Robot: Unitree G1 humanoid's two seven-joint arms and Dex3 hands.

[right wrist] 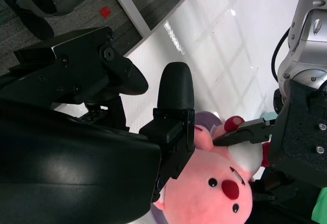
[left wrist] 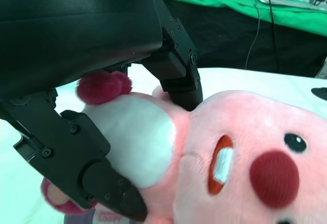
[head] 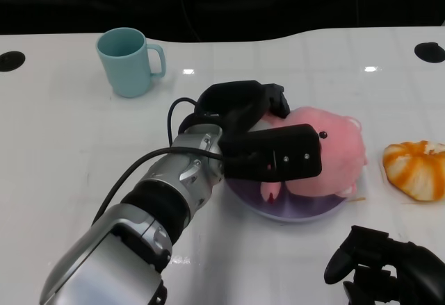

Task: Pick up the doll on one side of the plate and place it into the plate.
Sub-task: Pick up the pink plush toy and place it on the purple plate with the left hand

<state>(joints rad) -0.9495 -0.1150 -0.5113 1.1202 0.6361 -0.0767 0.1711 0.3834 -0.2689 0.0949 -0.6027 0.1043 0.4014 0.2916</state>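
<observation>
Doll [head: 327, 152] is already lying on the plate [head: 306, 213], just right of table centre. It is gripped by the left hand [head: 261, 135], fingers wrapped round its white belly – seen close in the left wrist view. Placement judged not yet done – a regrip, release and withdrawal are left. Right hand [head: 389, 267] is parked at 5 o'clock, fingers apart, nothing held. Cup [head: 128, 62] sits at 10 o'clock, an orange thing [head: 417, 169] at 3 o'clock.
</observation>
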